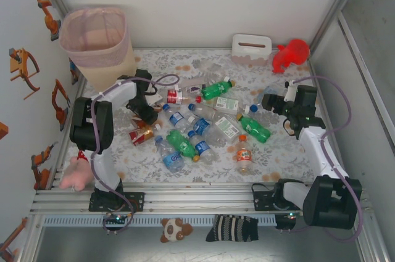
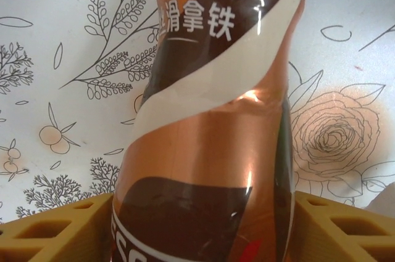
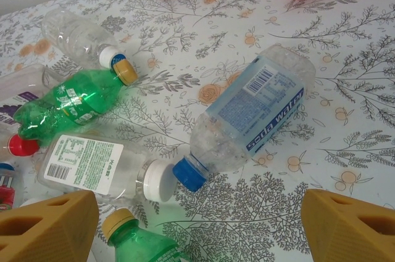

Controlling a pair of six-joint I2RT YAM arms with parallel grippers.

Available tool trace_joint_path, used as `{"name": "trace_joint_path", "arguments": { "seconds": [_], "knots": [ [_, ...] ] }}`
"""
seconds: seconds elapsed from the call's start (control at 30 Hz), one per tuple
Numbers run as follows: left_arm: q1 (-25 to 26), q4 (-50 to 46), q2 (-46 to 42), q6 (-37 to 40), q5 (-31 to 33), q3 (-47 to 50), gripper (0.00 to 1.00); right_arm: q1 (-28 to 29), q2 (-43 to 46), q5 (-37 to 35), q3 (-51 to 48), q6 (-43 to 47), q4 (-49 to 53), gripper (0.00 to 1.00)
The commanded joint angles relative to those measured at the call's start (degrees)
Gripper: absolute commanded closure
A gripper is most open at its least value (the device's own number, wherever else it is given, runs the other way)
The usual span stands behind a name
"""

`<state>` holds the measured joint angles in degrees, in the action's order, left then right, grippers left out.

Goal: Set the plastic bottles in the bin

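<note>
A copper-and-brown labelled bottle [image 2: 210, 139] lies on the flowered table and fills the gap between my left gripper's [image 2: 197, 206] yellow fingers, which are closing on both its sides. From above, that gripper [image 1: 147, 116] sits low at the left of the bottle pile, below the beige bin [image 1: 99, 43] with its pink liner. Clear, green and orange plastic bottles [image 1: 203, 126] lie scattered over the middle. My right gripper [image 3: 197, 203] stands open above the cloth, a clear blue-capped soda water bottle [image 3: 253, 114] just ahead of it, nothing between its fingers.
A white tissue box [image 1: 251, 47] and a red toy figure [image 1: 290, 54] stand at the back right. A pink plush [image 1: 77, 174] lies at the front left corner. Walls close the table on the left, back and right.
</note>
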<state>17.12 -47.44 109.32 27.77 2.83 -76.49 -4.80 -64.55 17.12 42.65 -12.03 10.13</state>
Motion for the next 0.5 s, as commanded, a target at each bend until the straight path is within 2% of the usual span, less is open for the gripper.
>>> {"name": "trace_joint_path", "arguments": {
  "seconds": [0.0,0.27,0.47],
  "knots": [
    [-0.8,-2.2,-0.5,1.0,0.3,-1.0,0.35,-0.3,1.5,0.5,0.6,0.0,0.4,0.16],
    [-1.6,-3.6,-4.8,0.7,0.6,-1.4,0.41,-0.3,1.9,0.4,1.4,0.0,1.0,0.16],
    [-2.2,-5.1,-11.6,0.4,0.2,-1.5,0.42,-0.3,2.9,0.3,1.8,-0.1,1.3,0.16]
  ]
}}
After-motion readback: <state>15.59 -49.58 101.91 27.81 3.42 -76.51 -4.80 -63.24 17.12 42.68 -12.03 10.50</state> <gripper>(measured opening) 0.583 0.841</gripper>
